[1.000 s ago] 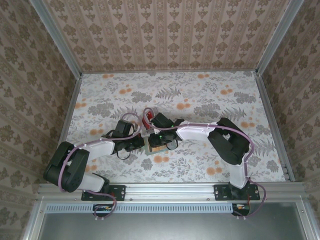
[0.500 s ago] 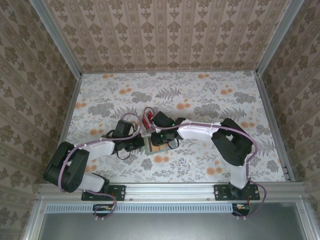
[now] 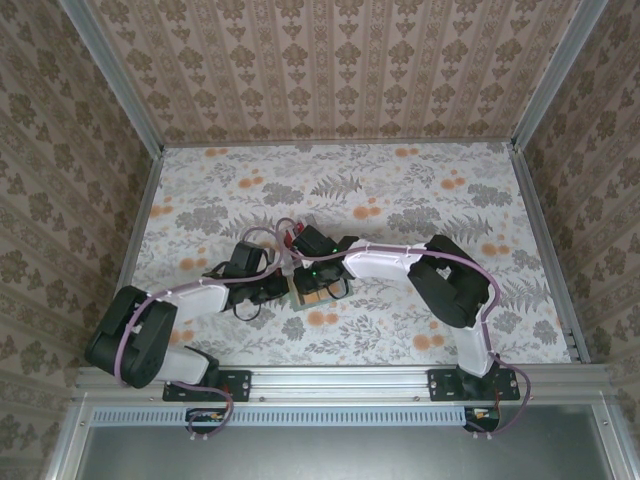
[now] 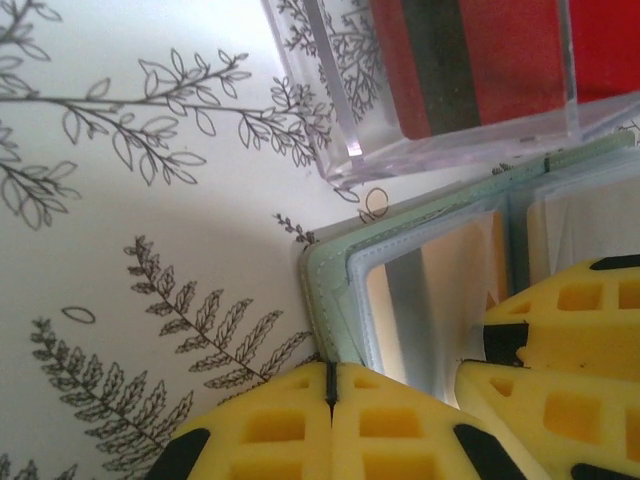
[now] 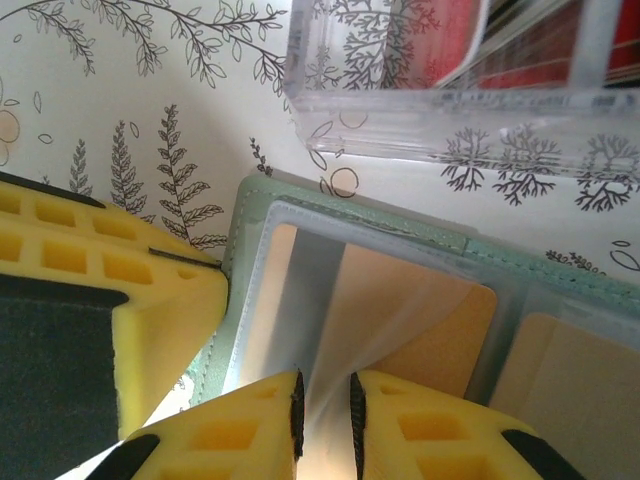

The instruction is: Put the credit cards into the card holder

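The card holder (image 5: 250, 215) is laid open on the surface, toward the middle of its near edge. A tan credit card (image 5: 440, 330) is seen inside one pocket. A clear sleeve (image 5: 310, 300) of the holder lies under the part-open jaws of the right gripper (image 5: 325, 405), with nothing pinched between them. The holder's left edge is pressed by the left gripper (image 4: 330, 385), whose fingers are fully closed with nothing between them. Just beyond the holder stands a clear box (image 4: 340, 120) with red cards (image 4: 500, 60) in it. The thin sleeve could be creased, or could slip free, if it is pulled harder. The holder could be dragged against the box if the hold-down on its edge is lost.
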`<state>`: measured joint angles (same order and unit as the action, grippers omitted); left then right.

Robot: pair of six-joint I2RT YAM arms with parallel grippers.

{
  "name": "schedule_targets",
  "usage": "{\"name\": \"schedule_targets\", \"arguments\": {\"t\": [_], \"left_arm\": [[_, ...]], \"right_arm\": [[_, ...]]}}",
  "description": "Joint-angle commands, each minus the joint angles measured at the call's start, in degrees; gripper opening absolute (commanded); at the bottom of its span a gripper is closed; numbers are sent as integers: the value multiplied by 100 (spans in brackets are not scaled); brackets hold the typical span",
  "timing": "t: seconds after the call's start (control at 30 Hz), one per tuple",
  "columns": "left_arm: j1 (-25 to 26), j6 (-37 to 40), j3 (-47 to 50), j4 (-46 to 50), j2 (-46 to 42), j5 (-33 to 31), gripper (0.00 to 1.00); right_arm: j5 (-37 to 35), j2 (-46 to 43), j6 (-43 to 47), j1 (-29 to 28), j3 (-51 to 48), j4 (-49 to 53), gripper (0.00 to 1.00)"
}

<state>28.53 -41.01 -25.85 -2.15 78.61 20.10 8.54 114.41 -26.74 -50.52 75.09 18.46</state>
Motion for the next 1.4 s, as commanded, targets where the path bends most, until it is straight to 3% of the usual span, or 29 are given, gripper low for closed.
{"name": "schedule_targets", "arguments": {"t": [0.0, 0.27, 0.7, 0.9, 1.1, 1.37], "left_arm": [[65, -107, 154, 407, -245, 5, 0], [377, -404, 358, 541, -714, -75, 0], [2378, -1401, 40, 382, -381, -819, 1], [2893, -1435, -675, -157, 609, -752, 2], [3348, -1020, -2264, -154, 2013, -135, 13], [3449, -371, -3243, 769, 2128, -155, 49]], "right_arm": [[2, -338, 53, -23, -104, 115, 22], [-106, -1075, -172, 237, -1161, -142, 22], [-161, -2412, -459, 1016, -2334, -481, 22], [122, -2809, -555, 1518, -2910, -680, 22], [327, -3128, -556, 1978, -3267, -735, 22], [481, -3434, -323, 2589, -3305, -505, 23]]}}
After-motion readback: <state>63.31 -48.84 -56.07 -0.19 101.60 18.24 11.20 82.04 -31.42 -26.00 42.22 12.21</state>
